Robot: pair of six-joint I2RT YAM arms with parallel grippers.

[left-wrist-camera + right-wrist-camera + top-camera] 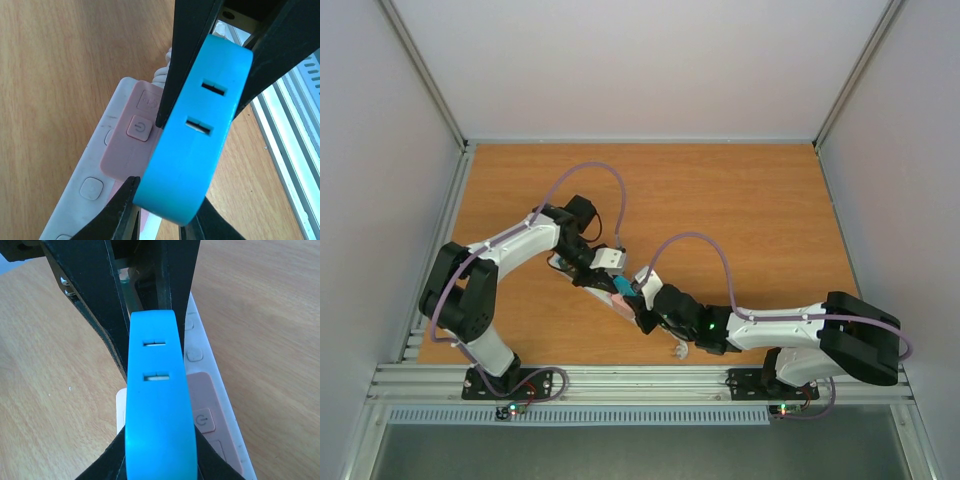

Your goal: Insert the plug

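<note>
Both the left fingers (pixel 122 212) and the right fingers (pixel 107 467) clamp the rounded blue plastic plug (pixel 195 135) from opposite ends, over the white-and-pink plastic power strip (pixel 120 155) on the wooden bench (pixel 740 200). Whether plug and strip touch is unclear.

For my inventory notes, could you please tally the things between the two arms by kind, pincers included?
blue plug: 1
pink-and-white power strip: 1
black pincers: 2 (left pincer, right pincer)
Total: 4
</note>
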